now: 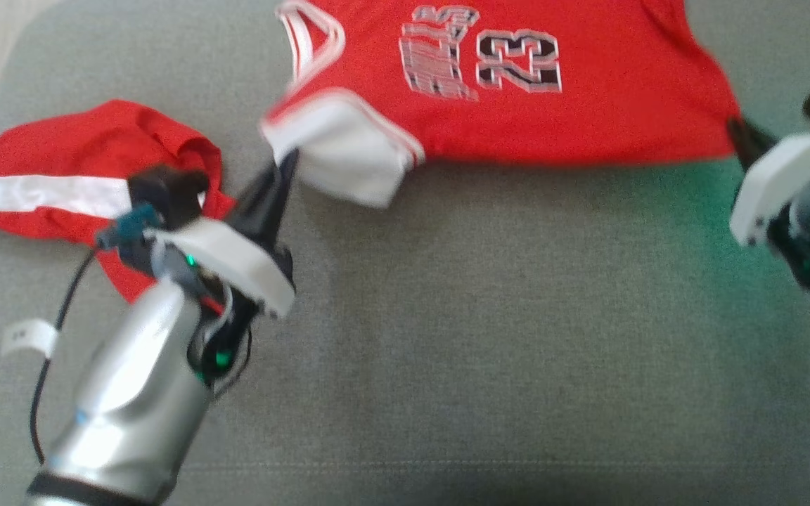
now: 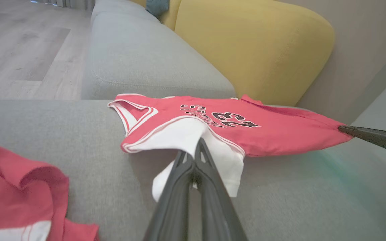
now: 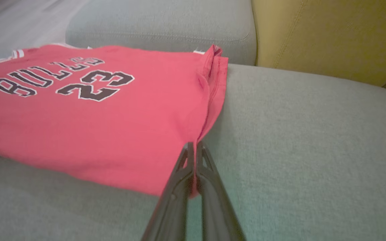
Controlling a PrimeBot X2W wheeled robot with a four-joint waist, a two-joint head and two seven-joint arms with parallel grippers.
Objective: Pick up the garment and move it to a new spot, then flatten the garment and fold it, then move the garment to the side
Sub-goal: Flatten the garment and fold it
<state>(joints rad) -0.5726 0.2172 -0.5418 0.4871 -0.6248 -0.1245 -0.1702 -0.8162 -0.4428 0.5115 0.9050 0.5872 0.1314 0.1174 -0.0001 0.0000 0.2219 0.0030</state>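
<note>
The garment (image 1: 588,105) is a red jersey with white trim and a black "23", stretched across the grey sofa seat (image 1: 489,337). My left gripper (image 1: 287,163) is shut on its white sleeve at the shoulder end, seen up close in the left wrist view (image 2: 193,154). My right gripper (image 1: 737,130) is shut on the red hem corner (image 3: 193,147) at the other end. The near edge of the garment (image 2: 280,140) hangs lifted off the seat between the two grippers; its far part rests on the cushion.
Red shorts with a white stripe (image 1: 60,183) lie crumpled at the left of the seat, beside my left forearm. A yellow back cushion (image 2: 253,47) stands behind the sofa seat. Wooden floor (image 2: 18,50) lies beyond the sofa's end.
</note>
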